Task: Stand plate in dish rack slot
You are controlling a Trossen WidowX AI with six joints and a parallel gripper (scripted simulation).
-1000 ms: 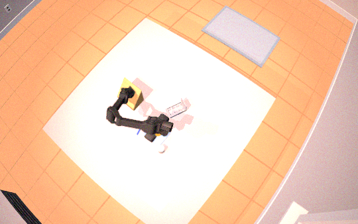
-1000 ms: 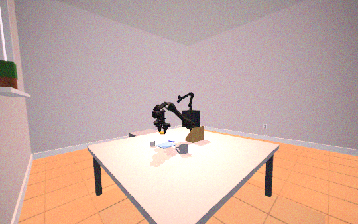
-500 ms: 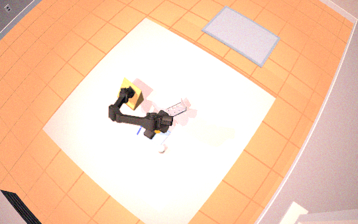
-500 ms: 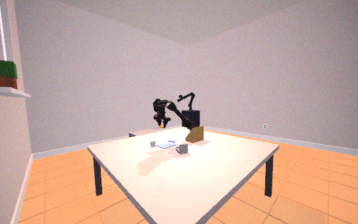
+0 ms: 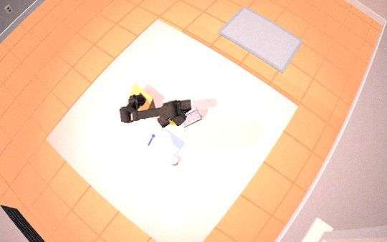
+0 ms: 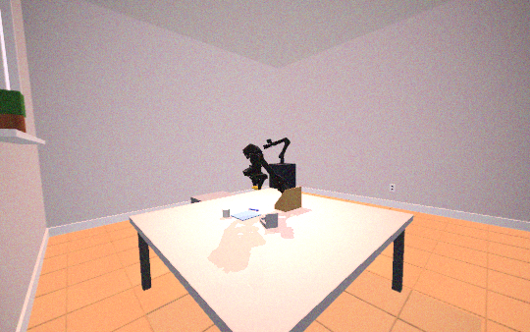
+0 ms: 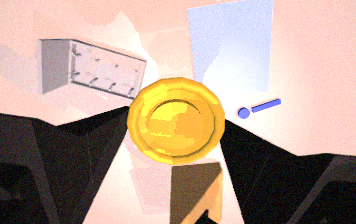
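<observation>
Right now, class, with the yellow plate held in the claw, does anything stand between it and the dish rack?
Nothing visible does. The claw is shut on the yellow plate, held above the table. In the wrist view the dish rack lies just past the plate's edge, with only bare table between; notepad and pen lie aside.

A plain domestic room, sparsely furnished — orange tiled floor (image 6: 432,295), grey walls w/ white skirting, a wall socket (image 6: 392,187), a grey rug (image 5: 261,37). A white table (image 6: 314,275) is seen mid-room; a potted plant (image 6: 12,109) is set on a side shelf.
</observation>
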